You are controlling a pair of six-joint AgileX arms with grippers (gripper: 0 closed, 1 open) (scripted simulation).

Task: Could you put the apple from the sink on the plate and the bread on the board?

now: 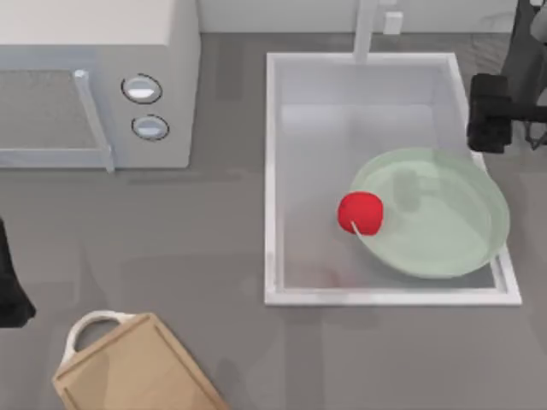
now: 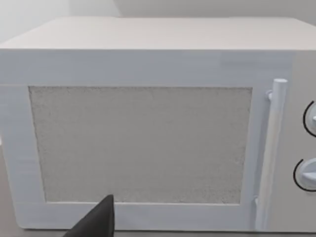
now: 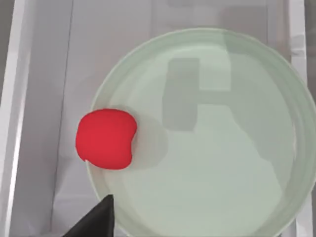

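The apple (image 1: 361,213) is small and bright red; it rests against the left rim of the plate (image 1: 444,231) inside the sink (image 1: 272,171). From the right wrist view the apple (image 3: 105,138) overlaps the edge of the pale green plate (image 3: 222,148). This plate lies in the sink's right half, with its right edge over the sink's rim. My right gripper (image 1: 489,124) hovers above the sink's far right corner, apart from the apple. The wooden board (image 1: 137,371) lies at the table's near left. My left gripper (image 1: 10,295) is parked at the left edge. The bread is out of view.
A white microwave (image 1: 94,85) with its door shut stands at the back left, and the left wrist view faces its door (image 2: 143,143). A white faucet (image 1: 366,30) rises behind the sink. Grey counter (image 1: 197,248) stretches between microwave, board and sink.
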